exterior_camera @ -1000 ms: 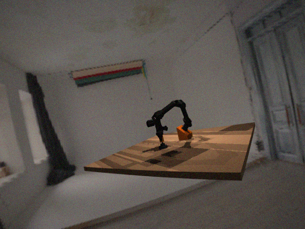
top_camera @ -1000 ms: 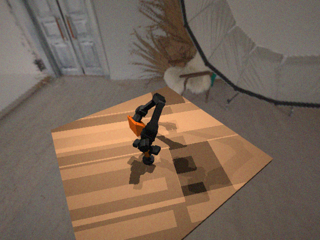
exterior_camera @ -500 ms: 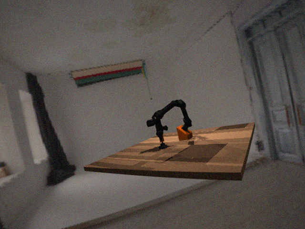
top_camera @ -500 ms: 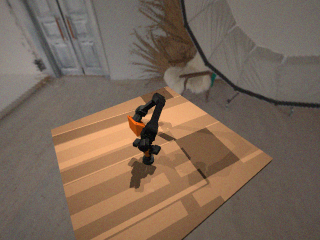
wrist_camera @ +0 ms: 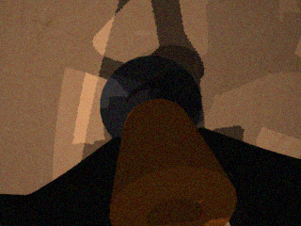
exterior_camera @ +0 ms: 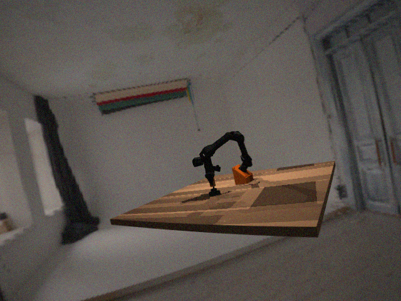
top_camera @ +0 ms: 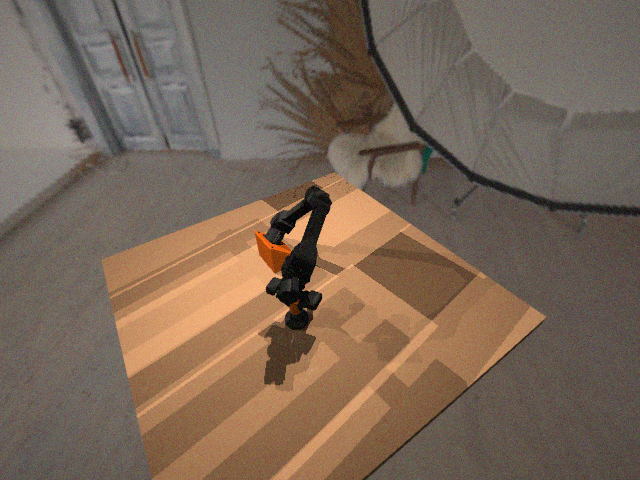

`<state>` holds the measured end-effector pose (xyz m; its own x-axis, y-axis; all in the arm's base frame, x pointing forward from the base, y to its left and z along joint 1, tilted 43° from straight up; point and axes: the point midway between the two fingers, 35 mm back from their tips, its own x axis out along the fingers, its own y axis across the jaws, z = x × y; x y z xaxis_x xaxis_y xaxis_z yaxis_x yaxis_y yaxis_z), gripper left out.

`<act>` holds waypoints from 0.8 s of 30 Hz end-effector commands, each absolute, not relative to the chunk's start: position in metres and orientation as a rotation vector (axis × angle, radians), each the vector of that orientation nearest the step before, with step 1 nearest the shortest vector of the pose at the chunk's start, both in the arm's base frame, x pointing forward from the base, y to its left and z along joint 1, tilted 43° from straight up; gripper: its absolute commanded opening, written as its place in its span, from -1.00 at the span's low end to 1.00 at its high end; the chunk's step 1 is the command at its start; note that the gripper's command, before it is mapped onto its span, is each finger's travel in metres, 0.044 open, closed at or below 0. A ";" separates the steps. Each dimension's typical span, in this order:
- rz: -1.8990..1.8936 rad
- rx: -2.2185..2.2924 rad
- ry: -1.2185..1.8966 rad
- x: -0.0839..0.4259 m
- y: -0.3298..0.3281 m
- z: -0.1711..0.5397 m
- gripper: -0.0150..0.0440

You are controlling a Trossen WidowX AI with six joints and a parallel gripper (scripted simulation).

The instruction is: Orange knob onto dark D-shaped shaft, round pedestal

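Observation:
The orange knob (top_camera: 294, 307) (exterior_camera: 213, 183) (wrist_camera: 160, 137) is upright between the fingers of my gripper (top_camera: 295, 305) (exterior_camera: 212, 182) (wrist_camera: 160, 139), which is shut on it. The round dark pedestal (top_camera: 296, 322) (exterior_camera: 214, 193) (wrist_camera: 150, 68) stands on the table right below. In the exterior view a short dark piece of shaft (exterior_camera: 213, 188) shows between the knob and the pedestal, so the knob is not down on the pedestal. In the wrist view the knob covers the near part of the pedestal and the shaft. Whether the flat sides line up is hidden.
An orange wedge-shaped block (top_camera: 271, 254) (exterior_camera: 241, 175) stands at the arm's base, behind the gripper. The wooden table (top_camera: 206, 413) (exterior_camera: 284, 220) carries dark, patchy shadows around the pedestal.

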<state>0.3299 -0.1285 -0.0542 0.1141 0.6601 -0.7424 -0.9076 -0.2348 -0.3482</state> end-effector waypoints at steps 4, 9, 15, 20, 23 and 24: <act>1.501 -1.019 0.330 0.328 -0.130 -0.055 -0.49; 1.501 -1.019 0.330 0.326 -0.130 -0.054 -0.49; 1.501 -1.019 0.330 0.327 -0.131 -0.052 -0.49; 1.501 -1.019 0.330 0.328 -0.131 -0.051 -0.49; 1.500 -1.019 0.330 0.330 -0.131 -0.051 -0.49; 1.500 -1.019 0.330 0.330 -0.131 -0.052 -0.49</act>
<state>0.3273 -0.1285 -0.0538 0.1124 0.6636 -0.7396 -0.9110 -0.2284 -0.3434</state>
